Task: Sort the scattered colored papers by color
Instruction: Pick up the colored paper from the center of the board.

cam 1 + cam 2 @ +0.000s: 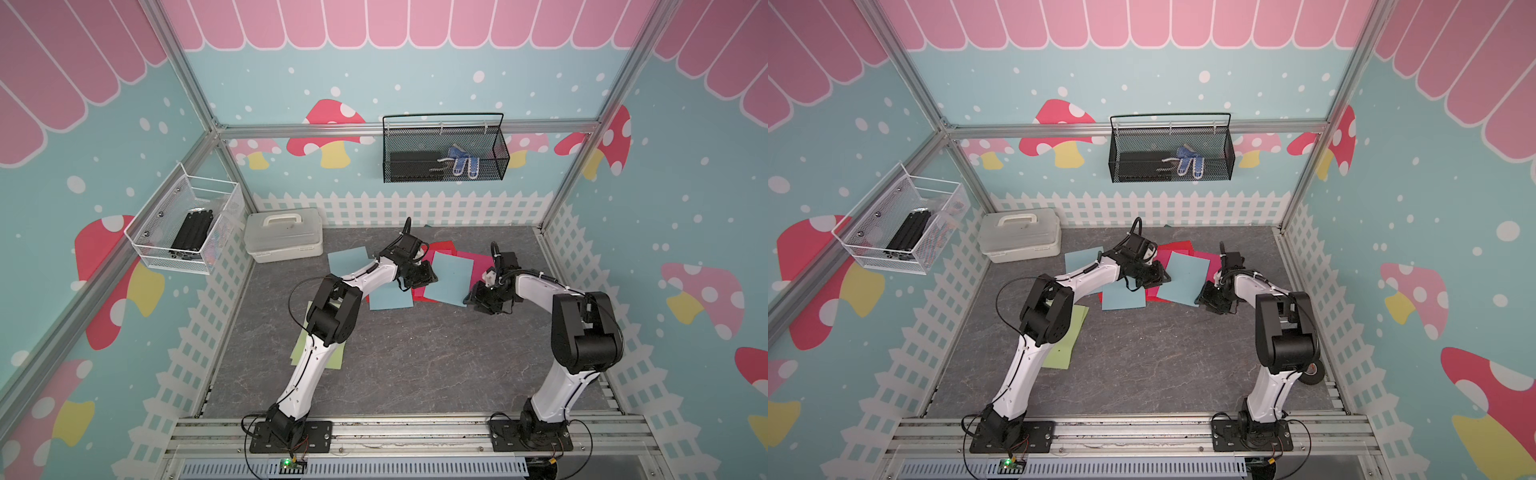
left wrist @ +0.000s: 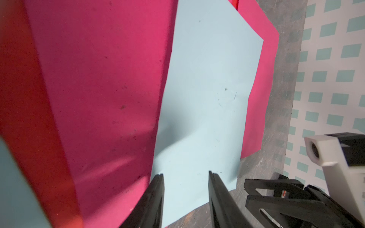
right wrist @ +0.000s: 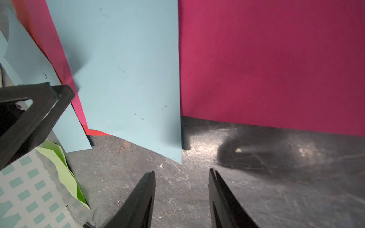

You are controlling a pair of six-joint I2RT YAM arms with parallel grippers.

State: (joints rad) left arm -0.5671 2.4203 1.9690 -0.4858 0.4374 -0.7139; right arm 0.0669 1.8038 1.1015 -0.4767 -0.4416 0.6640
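1. In a top view the colored papers lie in two lots on the grey worktop [image 1: 415, 374]. The light green sheets [image 1: 337, 358] are alone at 8 o'clock, partly under the left arm. A mixed heap sits at 12 to 1 o'clock, and a white box [image 1: 284, 239] stands clear at 10 o'clock. In the heap a light blue sheet [image 1: 451, 279] lies on top of a red sheet [image 1: 441, 247] and a magenta sheet [image 1: 482, 264]. A second blue sheet [image 1: 390, 300] lies at its 8 o'clock.
2. In a top view the left pincer [image 1: 1158, 276] is at the top blue sheet's 9 o'clock edge, and the right pincer [image 1: 1203, 297] is at its 4 o'clock corner. They flank it, probably because it covers the reds and must come off first.
3. In the left wrist view the left pincer [image 2: 184, 173] is released, with its jaws apart and nothing between them. Its tips are over the light blue sheet [image 2: 207, 79], close to where that sheet's edge meets the magenta sheet [image 2: 98, 79]. The paper buckles slightly beyond the tips, but I cannot tell whether they touch it. The right pincer [image 2: 276, 194] waits just off the sheet's corner.
4. In the right wrist view the right pincer [image 3: 181, 172] is also released and empty. It is over bare worktop [image 3: 246, 187] and aimed at the blue sheet's [image 3: 128, 69] free corner. That corner overhangs the pile with nothing beneath it, so it looks like the easiest place to pinch thin paper. The light green sheets [image 3: 59, 163] show in the distance.
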